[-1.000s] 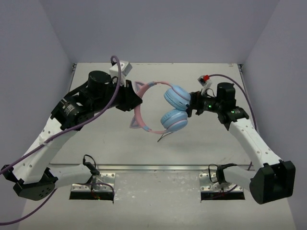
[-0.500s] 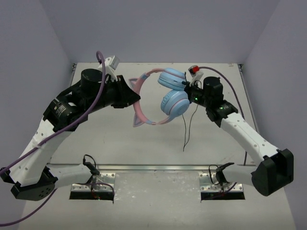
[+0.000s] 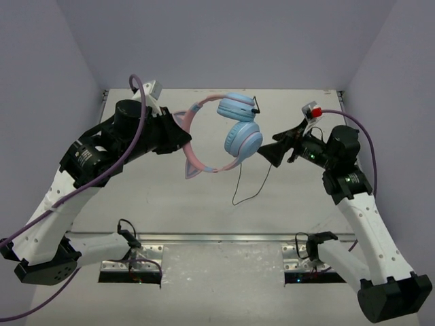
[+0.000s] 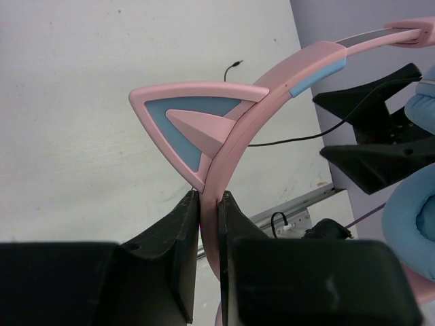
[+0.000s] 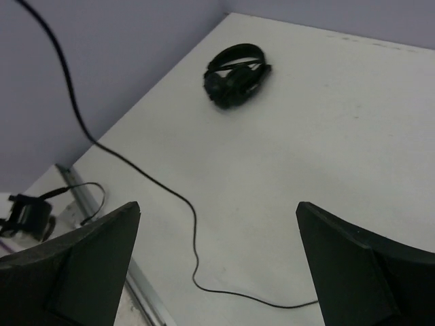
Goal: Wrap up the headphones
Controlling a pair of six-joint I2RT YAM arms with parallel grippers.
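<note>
The headphones [image 3: 234, 139] hang in the air above the table, pink headband and cat ear [image 3: 192, 170] on the left, light-blue earcups on the right. My left gripper [image 3: 182, 132] is shut on the headband; in the left wrist view the pink band [image 4: 234, 153] runs out from between the left gripper's [image 4: 209, 198] jaws, just below a cat ear [image 4: 187, 122]. The thin black cable [image 3: 248, 183] drops from the earcups and curls on the table. My right gripper [image 3: 272, 146] stands open just right of the earcups, touching nothing. Under its wide jaws [image 5: 217, 207] the cable [image 5: 194, 231] shows.
All-black headphones [image 5: 234, 75] lie on the table near a far corner, seen only in the right wrist view. A metal rail [image 3: 224, 238] runs along the near table edge by the arm bases. Grey walls close in the back and both sides.
The right gripper has let go of the earcups and drawn back to the right. The left arm has kept the headband, and the cable now hangs down to the table.
</note>
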